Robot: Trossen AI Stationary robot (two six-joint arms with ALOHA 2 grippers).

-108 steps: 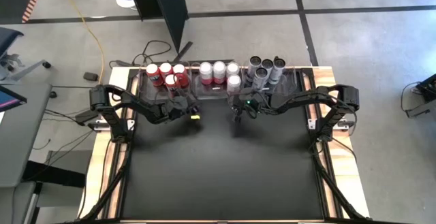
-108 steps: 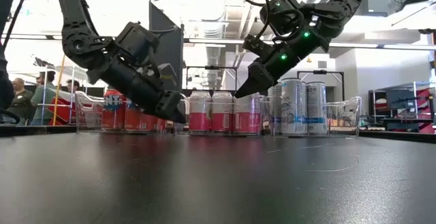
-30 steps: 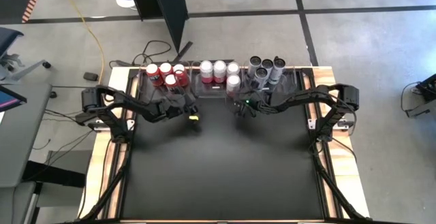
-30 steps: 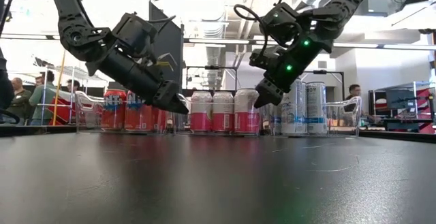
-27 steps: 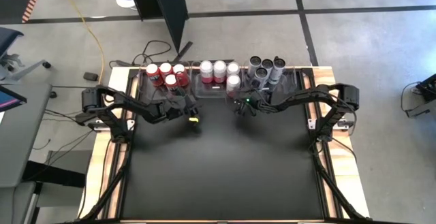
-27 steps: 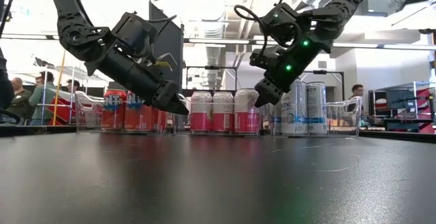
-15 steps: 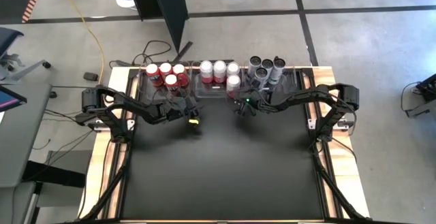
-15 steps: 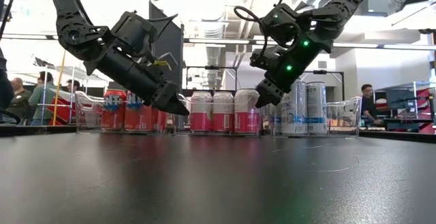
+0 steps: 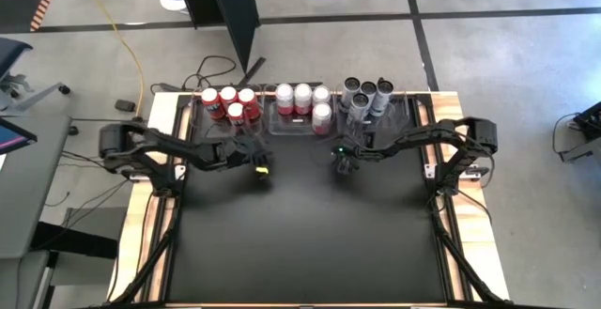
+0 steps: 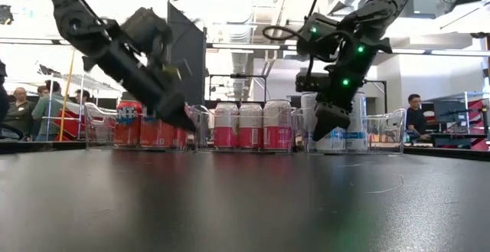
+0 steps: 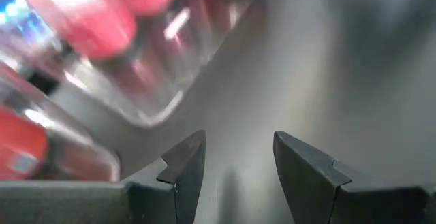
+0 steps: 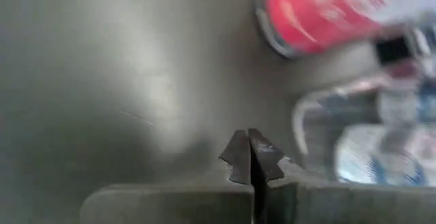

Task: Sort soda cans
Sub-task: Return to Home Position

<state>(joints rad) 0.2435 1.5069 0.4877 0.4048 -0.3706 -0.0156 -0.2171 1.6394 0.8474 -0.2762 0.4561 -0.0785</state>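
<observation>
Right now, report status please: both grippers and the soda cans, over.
Left gripper open, empty, near red cans. Right gripper shut, empty, near grey cans. Cans stand grouped by colour at far edge, pink-and-white cans in middle. No obstacle seen.

Tabletop (image 9: 300,234): black, smooth, faint sheen, fine scratches. Side rails (image 9: 131,253): pale wood. Bins (image 10: 387,126): clear glossy plastic. Soda cans (image 10: 249,126): shiny printed metal. Left gripper (image 11: 238,137) fingers (image 11: 184,164): dark, matt.
</observation>
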